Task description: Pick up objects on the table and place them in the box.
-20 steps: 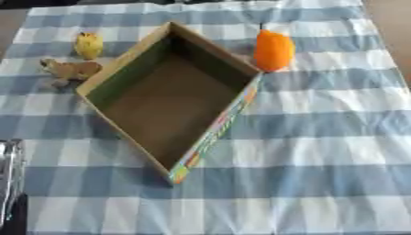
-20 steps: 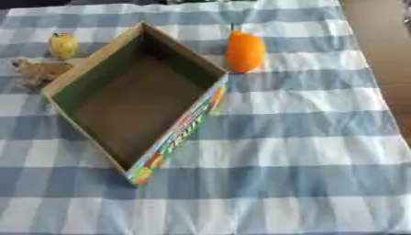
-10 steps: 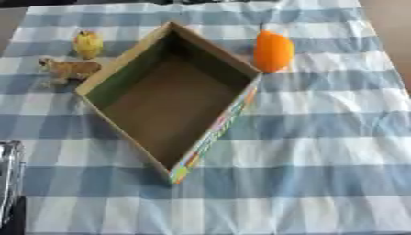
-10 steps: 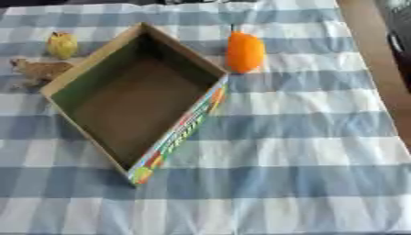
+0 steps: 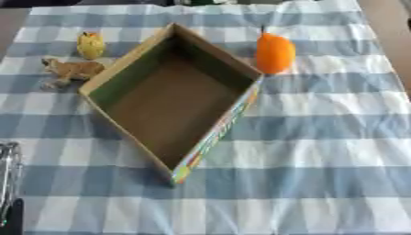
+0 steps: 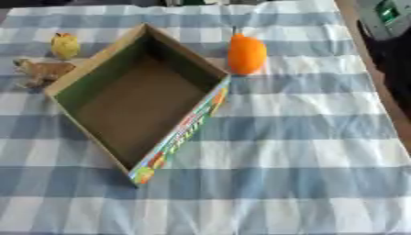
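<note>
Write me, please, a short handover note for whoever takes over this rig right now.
Left robot hand: only a sliver shows at the lower left edge of the left eye view; its fingers cannot be judged. Right robot hand: partly in view at the top right corner of the right eye view.
Box: open and empty, set askew on the checked tablecloth.
Orange object: beside the box's far right side.
Yellow object and brown animal figure: left of the box.
Done: nothing is in the box yet.
Left: all three objects.
</note>
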Action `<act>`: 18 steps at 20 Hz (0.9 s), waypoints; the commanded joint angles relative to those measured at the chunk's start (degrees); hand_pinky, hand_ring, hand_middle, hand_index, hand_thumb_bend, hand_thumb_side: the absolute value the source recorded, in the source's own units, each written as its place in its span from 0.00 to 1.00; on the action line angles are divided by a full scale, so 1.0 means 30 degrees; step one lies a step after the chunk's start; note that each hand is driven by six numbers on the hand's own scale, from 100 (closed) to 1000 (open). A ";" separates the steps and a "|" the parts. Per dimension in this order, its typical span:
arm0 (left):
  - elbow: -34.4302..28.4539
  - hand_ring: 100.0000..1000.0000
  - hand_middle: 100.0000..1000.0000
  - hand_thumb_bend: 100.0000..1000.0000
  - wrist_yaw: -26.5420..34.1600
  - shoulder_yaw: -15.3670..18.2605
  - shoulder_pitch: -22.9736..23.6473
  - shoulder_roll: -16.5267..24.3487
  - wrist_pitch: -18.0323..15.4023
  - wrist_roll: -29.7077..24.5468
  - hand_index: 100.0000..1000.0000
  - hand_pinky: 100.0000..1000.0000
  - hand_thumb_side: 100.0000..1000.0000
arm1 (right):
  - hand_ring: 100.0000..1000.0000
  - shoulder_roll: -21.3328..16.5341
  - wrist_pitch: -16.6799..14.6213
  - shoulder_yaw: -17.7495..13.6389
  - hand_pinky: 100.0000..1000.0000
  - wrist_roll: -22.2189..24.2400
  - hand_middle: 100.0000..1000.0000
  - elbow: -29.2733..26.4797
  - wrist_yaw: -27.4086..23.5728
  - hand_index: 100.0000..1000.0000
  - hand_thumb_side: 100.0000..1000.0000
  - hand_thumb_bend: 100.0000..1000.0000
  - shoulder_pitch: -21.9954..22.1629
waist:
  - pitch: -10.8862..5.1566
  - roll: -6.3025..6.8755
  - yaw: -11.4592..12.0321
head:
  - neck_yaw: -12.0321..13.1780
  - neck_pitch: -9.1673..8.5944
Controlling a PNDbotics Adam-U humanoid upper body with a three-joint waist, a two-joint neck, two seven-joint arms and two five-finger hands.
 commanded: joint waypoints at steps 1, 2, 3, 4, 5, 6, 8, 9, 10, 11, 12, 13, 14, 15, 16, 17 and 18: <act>-0.0368 0.52 0.54 0.00 0.0040 -0.0065 -0.0054 0.0466 0.0040 -0.0137 0.68 0.44 0.75 | 0.94 0.0092 -0.0579 -0.0216 0.81 0.1104 0.79 0.1183 0.0340 0.84 0.50 0.33 -0.0860 | -0.0510 -0.0025 -0.0004 | -0.0075 -0.0057; -0.0368 0.52 0.54 0.00 0.0040 -0.0065 -0.0040 0.0462 0.0053 -0.0155 0.68 0.44 0.75 | 0.94 0.0221 -0.0716 -0.0215 0.81 0.1381 0.80 0.1601 0.0495 0.84 0.49 0.34 -0.1024 | -0.0530 -0.0015 -0.0009 | -0.0093 -0.0057; -0.0368 0.52 0.54 0.00 0.0043 -0.0065 -0.0028 0.0455 0.0066 -0.0166 0.67 0.44 0.75 | 0.94 0.0346 -0.0845 -0.0238 0.82 0.1598 0.80 0.1996 0.0674 0.84 0.46 0.35 -0.1169 | -0.0545 -0.0004 -0.0010 | -0.0104 -0.0053; -0.0368 0.52 0.54 0.00 0.0057 -0.0075 -0.0006 0.0437 0.0086 -0.0180 0.67 0.44 0.75 | 0.95 0.0475 -0.0938 -0.0276 0.82 0.1782 0.80 0.2399 0.0838 0.84 0.42 0.35 -0.1280 | -0.0567 0.0012 0.0004 | -0.0125 -0.0034; -0.0368 0.52 0.54 0.00 0.0073 -0.0091 0.0012 0.0417 0.0107 -0.0204 0.67 0.44 0.75 | 0.95 0.0599 -0.1024 -0.0324 0.82 0.1934 0.80 0.2774 0.0978 0.84 0.42 0.35 -0.1369 | -0.0591 0.0027 0.0024 | -0.0146 -0.0012; -0.0368 0.52 0.54 0.00 0.0080 -0.0101 0.0022 0.0404 0.0116 -0.0227 0.67 0.44 0.75 | 0.95 0.0709 -0.1121 -0.0357 0.82 0.2070 0.80 0.3100 0.1114 0.84 0.37 0.38 -0.1426 | -0.0611 0.0041 0.0050 | -0.0177 0.0000; -0.0368 0.52 0.54 0.00 0.0078 -0.0092 0.0042 0.0386 0.0121 -0.0242 0.67 0.44 0.74 | 0.96 0.0913 -0.1332 -0.0413 0.82 0.2360 0.81 0.3701 0.1405 0.84 0.34 0.40 -0.1498 | -0.0650 0.0070 0.0094 | -0.0225 0.0029; -0.0368 0.52 0.54 0.00 0.0079 -0.0081 0.0060 0.0380 0.0128 -0.0233 0.67 0.44 0.74 | 0.96 0.1004 -0.1436 -0.0437 0.82 0.2502 0.81 0.3981 0.1533 0.84 0.33 0.40 -0.1526 | -0.0674 0.0089 0.0107 | -0.0235 0.0037; -0.0368 0.52 0.54 0.00 0.0083 -0.0074 0.0079 0.0378 0.0135 -0.0223 0.67 0.44 0.74 | 0.96 0.1087 -0.1530 -0.0452 0.83 0.2628 0.81 0.4237 0.1662 0.85 0.31 0.41 -0.1556 | -0.0702 0.0109 0.0112 | -0.0243 0.0041; -0.0368 0.52 0.54 0.00 0.0086 -0.0071 0.0094 0.0379 0.0139 -0.0215 0.67 0.44 0.74 | 0.96 0.1171 -0.1620 -0.0456 0.83 0.2742 0.81 0.4485 0.1812 0.85 0.30 0.41 -0.1591 | -0.0728 0.0127 0.0109 | -0.0252 0.0039; -0.0368 0.52 0.54 0.00 0.0088 -0.0074 0.0099 0.0384 0.0138 -0.0212 0.67 0.44 0.74 | 0.96 0.1251 -0.1711 -0.0461 0.83 0.2842 0.82 0.4715 0.1960 0.86 0.29 0.41 -0.1620 | -0.0748 0.0139 0.0105 | -0.0266 0.0034; -0.0368 0.52 0.54 0.00 0.0089 -0.0078 0.0101 0.0385 0.0136 -0.0214 0.67 0.44 0.74 | 0.96 0.1315 -0.1805 -0.0465 0.83 0.2939 0.82 0.4929 0.2100 0.86 0.28 0.41 -0.1638 | -0.0762 0.0147 0.0099 | -0.0282 0.0028; -0.0368 0.52 0.54 0.00 0.0088 -0.0079 0.0105 0.0383 0.0134 -0.0213 0.67 0.44 0.74 | 0.97 0.1354 -0.1903 -0.0465 0.84 0.3045 0.83 0.5118 0.2215 0.87 0.26 0.42 -0.1640 | -0.0769 0.0154 0.0092 | -0.0291 0.0012; -0.0368 0.52 0.54 0.00 0.0087 -0.0074 0.0117 0.0378 0.0137 -0.0208 0.67 0.44 0.74 | 0.97 0.1364 -0.2008 -0.0456 0.84 0.3192 0.83 0.5292 0.2303 0.87 0.25 0.42 -0.1625 | -0.0771 0.0161 0.0084 | -0.0288 -0.0010; -0.0368 0.52 0.54 0.00 0.0086 -0.0068 0.0128 0.0372 0.0143 -0.0201 0.67 0.44 0.74 | 0.98 0.1347 -0.2117 -0.0444 0.85 0.3368 0.84 0.5429 0.2367 0.88 0.24 0.42 -0.1596 | -0.0763 0.0167 0.0076 | -0.0280 -0.0038; -0.0368 0.52 0.54 0.00 0.0087 -0.0062 0.0133 0.0366 0.0150 -0.0195 0.67 0.44 0.74 | 0.99 0.1310 -0.2226 -0.0437 0.85 0.3587 0.84 0.5532 0.2396 0.89 0.25 0.43 -0.1557 | -0.0748 0.0170 0.0067 | -0.0277 -0.0063; -0.0368 0.52 0.54 0.00 0.0093 -0.0059 0.0132 0.0357 0.0149 -0.0190 0.67 0.44 0.75 | 1.00 0.1268 -0.2303 -0.0444 0.85 0.3809 0.85 0.5605 0.2395 0.90 0.25 0.44 -0.1515 | -0.0726 0.0169 0.0059 | -0.0272 -0.0079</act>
